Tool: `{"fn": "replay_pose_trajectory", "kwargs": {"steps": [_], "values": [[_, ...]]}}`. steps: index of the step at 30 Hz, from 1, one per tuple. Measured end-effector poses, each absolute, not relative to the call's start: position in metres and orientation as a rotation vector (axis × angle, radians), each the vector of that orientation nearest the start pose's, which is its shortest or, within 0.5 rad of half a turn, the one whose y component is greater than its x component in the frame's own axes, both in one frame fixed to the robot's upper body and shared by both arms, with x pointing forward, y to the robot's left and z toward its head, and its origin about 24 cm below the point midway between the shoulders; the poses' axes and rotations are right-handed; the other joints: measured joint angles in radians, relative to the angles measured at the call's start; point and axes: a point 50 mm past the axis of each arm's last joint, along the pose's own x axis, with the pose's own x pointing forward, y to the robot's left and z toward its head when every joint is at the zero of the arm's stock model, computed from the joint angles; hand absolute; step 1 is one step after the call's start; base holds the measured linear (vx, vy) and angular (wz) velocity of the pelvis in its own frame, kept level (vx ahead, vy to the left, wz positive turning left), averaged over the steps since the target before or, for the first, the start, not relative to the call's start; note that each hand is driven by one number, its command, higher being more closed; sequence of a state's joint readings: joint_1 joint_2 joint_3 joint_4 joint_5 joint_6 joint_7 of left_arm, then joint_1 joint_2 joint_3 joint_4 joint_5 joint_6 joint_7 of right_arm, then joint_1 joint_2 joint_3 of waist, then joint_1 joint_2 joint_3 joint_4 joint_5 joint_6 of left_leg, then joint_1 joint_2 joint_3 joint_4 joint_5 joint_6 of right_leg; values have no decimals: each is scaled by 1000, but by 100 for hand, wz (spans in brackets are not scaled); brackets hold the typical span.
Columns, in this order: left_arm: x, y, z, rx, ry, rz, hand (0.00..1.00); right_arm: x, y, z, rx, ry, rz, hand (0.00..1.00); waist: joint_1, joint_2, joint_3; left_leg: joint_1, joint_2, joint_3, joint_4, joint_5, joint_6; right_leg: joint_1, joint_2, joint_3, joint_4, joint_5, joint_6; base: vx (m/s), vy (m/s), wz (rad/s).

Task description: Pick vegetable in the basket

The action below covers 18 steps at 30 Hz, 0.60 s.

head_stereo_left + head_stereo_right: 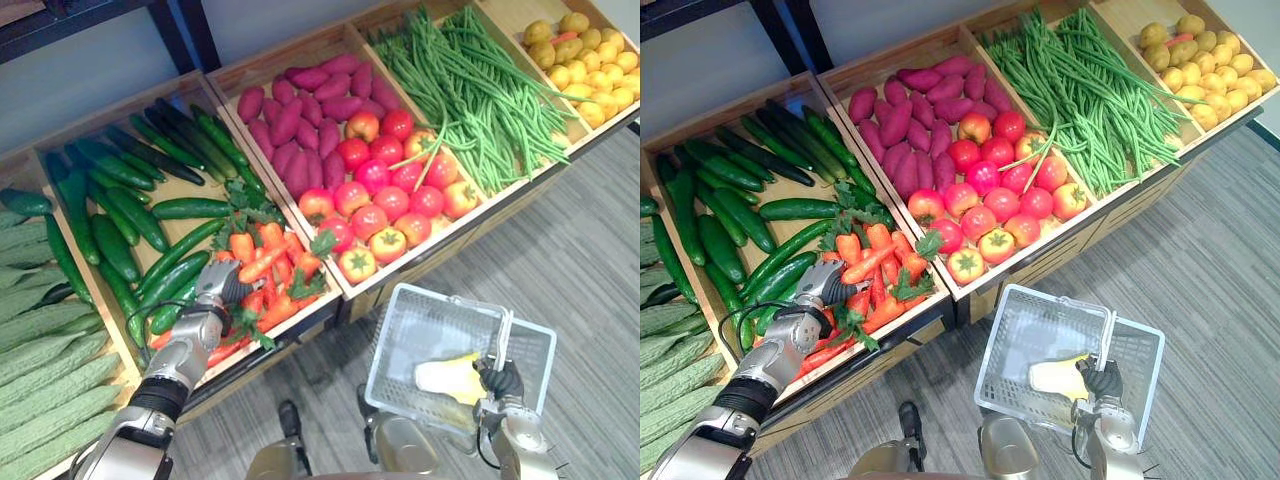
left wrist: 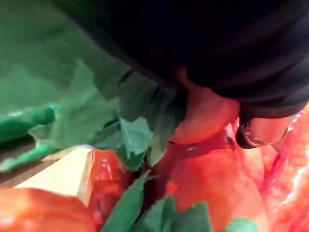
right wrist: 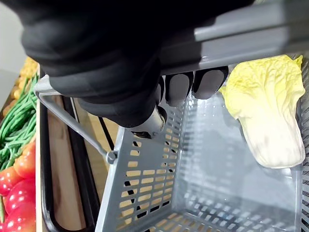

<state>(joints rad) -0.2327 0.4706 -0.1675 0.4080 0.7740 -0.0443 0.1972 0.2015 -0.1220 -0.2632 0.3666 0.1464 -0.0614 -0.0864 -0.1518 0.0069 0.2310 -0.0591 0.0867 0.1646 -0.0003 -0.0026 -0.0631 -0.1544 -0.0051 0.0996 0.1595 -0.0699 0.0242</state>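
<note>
Step in hand looks like taking a carrot for the basket (image 1: 395, 340). To do it well: hold the basket level, mouth up, close by the pile so the carry is short. At the carrots (image 1: 270, 265), close on one root's body rather than its leafy top, then lift straight up so neighbours don't drag out with it. Nearest, the right hand (image 1: 500, 381) has its fingers (image 3: 178, 88) curled round the basket handle (image 3: 251, 34), and a pale cabbage (image 3: 268, 111) already lies inside. Farther out, the left hand (image 1: 214, 287) is down on the carrot pile among orange roots and green leaves. Can't tell how far it is closed or whether it has one. Cucumbers (image 1: 120, 210) lie just beside that hand, tomatoes (image 1: 385, 200) farther back.
</note>
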Motion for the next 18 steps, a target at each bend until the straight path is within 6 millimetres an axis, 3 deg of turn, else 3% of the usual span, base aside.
{"fn": "replay_pose_trajectory", "kwargs": {"steps": [7, 13, 18], "values": [[274, 224, 72, 1075, -159, 229, 100, 160, -252, -67, 59, 467, -480, 100, 5, 1, 0, 29, -1, -29, 0, 0, 0, 51, -3, -21, -17, 0, 0, 8, -14, 11], [246, 211, 79, 884, -230, 351, 100, 155, -256, -69, 65, 476, -506, 100, 8, 12, -7, 44, -2, -30, 0, 0, 0, 65, 2, -19, -18, 0, 0, -11, -9, 0], [222, 201, 92, 697, -300, 427, 100, 142, -253, -75, 88, 506, -553, 100, 29, 21, -17, 76, 2, -22, -3, -1, 0, 93, 3, -13, -19, 0, 0, -5, -9, -3]]}}
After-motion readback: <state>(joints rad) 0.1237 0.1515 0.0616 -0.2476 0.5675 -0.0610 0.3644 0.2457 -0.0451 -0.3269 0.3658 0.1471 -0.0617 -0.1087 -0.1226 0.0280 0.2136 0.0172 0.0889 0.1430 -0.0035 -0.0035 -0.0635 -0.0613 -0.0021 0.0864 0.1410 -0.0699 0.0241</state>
